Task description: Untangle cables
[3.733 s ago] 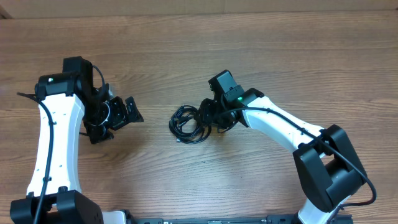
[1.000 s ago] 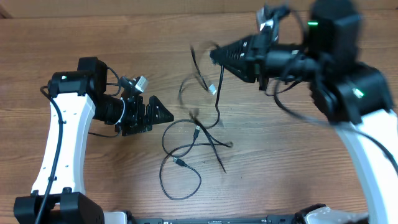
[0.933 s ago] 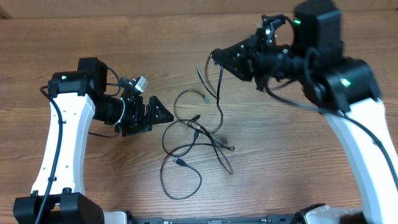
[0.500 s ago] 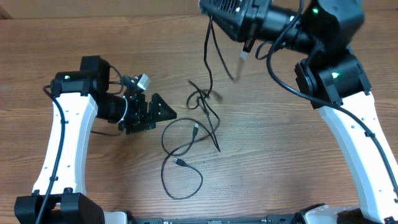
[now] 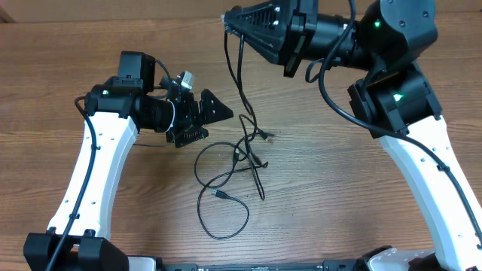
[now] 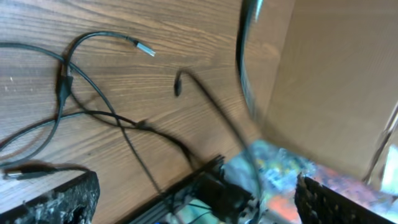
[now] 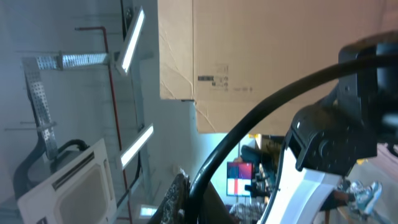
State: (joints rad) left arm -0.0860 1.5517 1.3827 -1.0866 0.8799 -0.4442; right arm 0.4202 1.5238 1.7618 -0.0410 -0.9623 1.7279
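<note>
Several thin black cables [image 5: 248, 147] lie loosely crossed on the wooden table, with one wide loop [image 5: 218, 218] at the front. My right gripper [image 5: 235, 19] is raised high over the far side and is shut on one cable [image 5: 239, 75], which hangs down into the crossing strands. In the right wrist view that cable [image 7: 267, 118] runs up out of the shut jaws [image 7: 196, 186]. My left gripper [image 5: 207, 120] is open and empty just left of the hanging cable. In the left wrist view its jaws [image 6: 199, 205] are spread wide, with cables [image 6: 68, 81] on the table and the blurred hanging strand [image 6: 245, 81].
The table [image 5: 361, 211] is bare wood. A brown cardboard wall [image 6: 336, 74] stands along the far edge and also shows in the right wrist view [image 7: 261, 50]. The thick black wires [image 5: 335, 83] of the right arm hang beside its upper link.
My right gripper has risen with the cable, pulling the bundle out into loose strands. My left arm has moved right and farther back, close to the hanging cable.
</note>
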